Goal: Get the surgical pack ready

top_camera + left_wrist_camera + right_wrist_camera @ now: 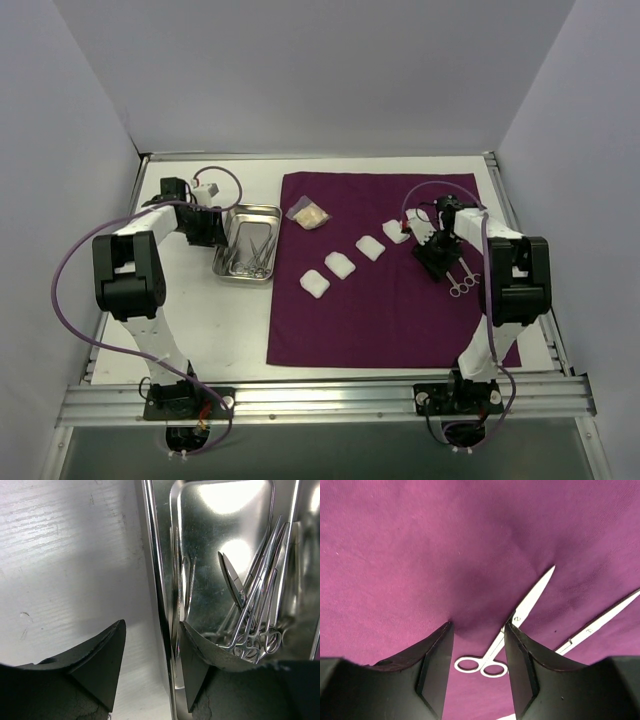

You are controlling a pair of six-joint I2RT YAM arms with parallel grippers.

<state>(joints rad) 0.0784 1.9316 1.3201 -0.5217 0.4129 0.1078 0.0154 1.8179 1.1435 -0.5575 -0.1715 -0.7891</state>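
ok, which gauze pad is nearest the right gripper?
The top-right gauze pad, last in the diagonal row of five, beside the right gripper.

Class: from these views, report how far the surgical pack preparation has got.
Done: purple cloth spread; five gauze pads in a row and scissors on it. In hand: right gripper, jaws open, over those scissors; left gripper, jaws open, straddling the steel tray wall. Left: its instruments sit off the cloth.

White table (200,330), plain pale walls (300,70), metal rail (330,400), lighting seemingly even
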